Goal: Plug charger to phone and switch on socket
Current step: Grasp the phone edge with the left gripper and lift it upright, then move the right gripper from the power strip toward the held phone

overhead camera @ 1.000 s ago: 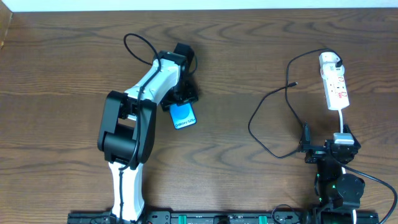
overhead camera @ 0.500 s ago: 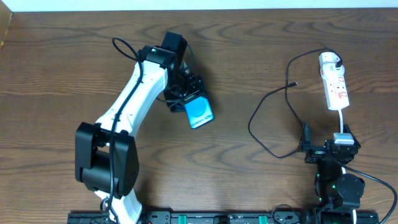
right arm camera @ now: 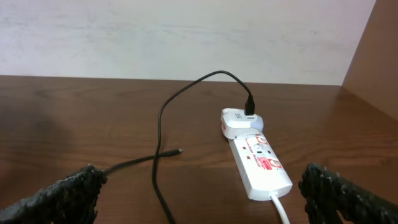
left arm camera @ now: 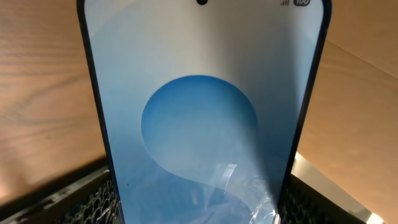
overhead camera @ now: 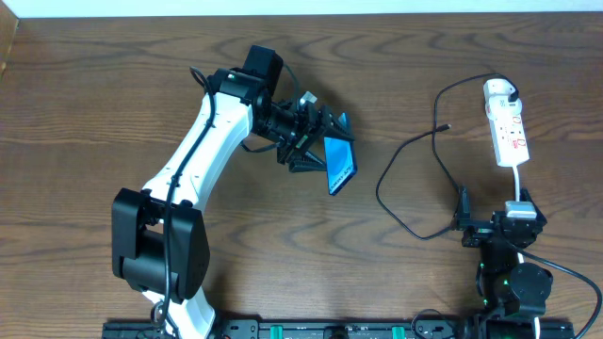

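step in hand looks like carrying the phone over to the cable. i'd keep it square between the 2 fingers (left arm camera: 93, 199), set it flat near the cable tip, and free the port end, which probably sits back toward the palm. the left gripper (overhead camera: 318, 149) clamps the slim rectangular dark-edged phone (overhead camera: 341, 166) by its long sides, jaws partway apart at phone width. the phone juts past the fingertips, tilted on edge over the brown wooden table (overhead camera: 113, 75). its screen is pale blue with 1 darker circle, and the camera dot is at the far end. the right gripper (right arm camera: 199, 186) gapes wide, empty. the thin black charger cable (overhead camera: 381, 184) loops just ahead of its fingers, tip (right arm camera: 179, 151) loose. the white red-marked power strip socket (right arm camera: 261, 165) lies further ahead.
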